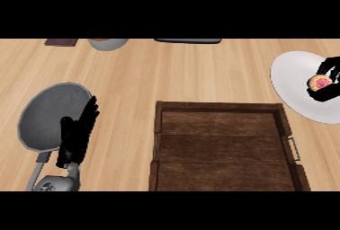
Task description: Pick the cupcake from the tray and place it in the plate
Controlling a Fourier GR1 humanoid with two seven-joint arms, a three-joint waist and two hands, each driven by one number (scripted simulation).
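Left side of the counter [199, 67]: a grey pan [46, 117] with its handle toward the near edge, and the left hand [76, 139] over its right rim, fingers straight and relaxed, holding nothing. Centre, against the near edge: a brown wooden tray [222, 107] with nothing visible in it. Right edge: a white plate [295, 76], over which the right hand [330, 72] sits with fingers curled round the pink-topped cupcake [320, 82]; whether the cupcake touches the plate cannot be told.
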